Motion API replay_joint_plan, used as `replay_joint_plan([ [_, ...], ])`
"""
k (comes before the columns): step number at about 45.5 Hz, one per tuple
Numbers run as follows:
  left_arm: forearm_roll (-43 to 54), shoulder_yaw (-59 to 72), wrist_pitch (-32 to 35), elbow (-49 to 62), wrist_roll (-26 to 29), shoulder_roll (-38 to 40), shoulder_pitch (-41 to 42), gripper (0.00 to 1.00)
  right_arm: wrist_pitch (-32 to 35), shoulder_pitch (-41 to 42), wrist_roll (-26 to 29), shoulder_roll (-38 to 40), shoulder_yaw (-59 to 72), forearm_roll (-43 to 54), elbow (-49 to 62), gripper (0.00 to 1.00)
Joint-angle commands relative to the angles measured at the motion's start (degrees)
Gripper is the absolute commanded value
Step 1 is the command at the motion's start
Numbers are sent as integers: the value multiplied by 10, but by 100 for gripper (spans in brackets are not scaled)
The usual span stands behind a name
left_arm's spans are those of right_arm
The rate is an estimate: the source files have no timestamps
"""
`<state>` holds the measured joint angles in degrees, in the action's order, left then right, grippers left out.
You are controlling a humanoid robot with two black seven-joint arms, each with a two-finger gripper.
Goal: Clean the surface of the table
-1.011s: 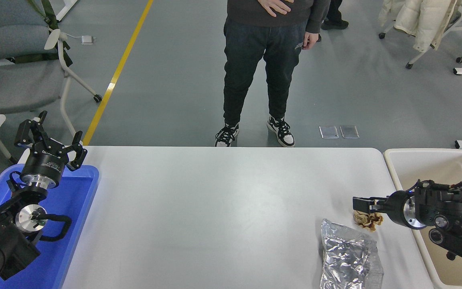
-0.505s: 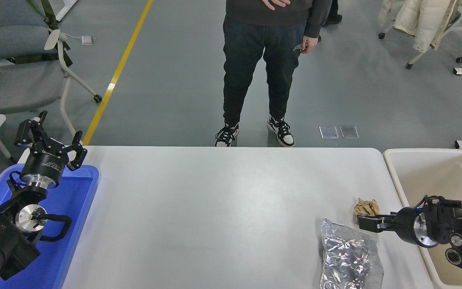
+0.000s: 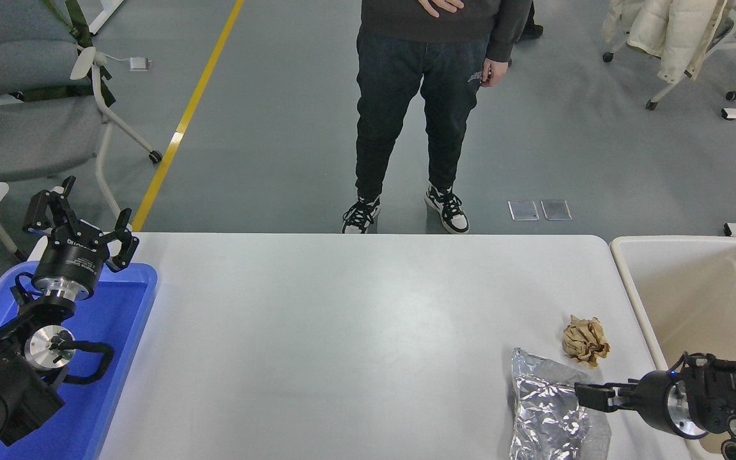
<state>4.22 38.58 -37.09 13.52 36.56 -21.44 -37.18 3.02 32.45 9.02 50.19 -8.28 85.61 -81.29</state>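
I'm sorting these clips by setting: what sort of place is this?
Probably a robotics lab or test hall: grey floor with a yellow line, wheeled office chairs, and a white table between a blue tray and a beige bin.

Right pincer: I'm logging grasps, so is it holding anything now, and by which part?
No, it holds nothing. The right pincer sits at the silver foil bag's upper right edge; no grip shows. The crumpled brown paper ball lies free.

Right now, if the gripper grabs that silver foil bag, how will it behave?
The silver foil bag lies flat and wrinkled, so it is probably light and floppy, and may crumple under the right gripper. Its glossy film could slide on the table surface.
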Motion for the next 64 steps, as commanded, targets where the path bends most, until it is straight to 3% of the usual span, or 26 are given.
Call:
replay_joint_plan([
  [1, 0, 0, 0, 0, 0, 0, 0, 100, -13, -12, -2, -10, 1, 3, 5, 98],
  [10, 0, 0, 0, 0, 0, 0, 0, 100, -31, -28, -19, -36, 1, 6, 37, 97],
  [14, 0, 0, 0, 0, 0, 0, 0, 100, -47, -32, -32, -52, 2, 22, 58, 90],
  [18, 0, 0, 0, -1, 0, 0, 0, 100, -52, -34, -40, -53, 2, 39, 68, 77],
  [20, 0, 1, 0, -1, 0, 0, 0, 100, -52, -34, -40, -54, 2, 39, 76, 61],
  [23, 0, 0, 0, -1, 0, 0, 0, 100, -54, -35, -41, -54, 2, 39, 87, 46],
  [25, 0, 0, 0, -1, 0, 0, 0, 100, -55, -36, -41, -54, 2, 39, 90, 25],
  [30, 0, 0, 0, -1, 0, 0, 0, 100, -65, -42, -42, -54, 2, 39, 98, 0],
  [50, 0, 0, 0, 0, 0, 0, 0, 100, -70, -35, -58, -43, -9, 23, 80, 0],
  [64, 0, 0, 0, -1, 0, 0, 0, 100, -64, 2, -59, 48, -14, -49, -54, 0],
])
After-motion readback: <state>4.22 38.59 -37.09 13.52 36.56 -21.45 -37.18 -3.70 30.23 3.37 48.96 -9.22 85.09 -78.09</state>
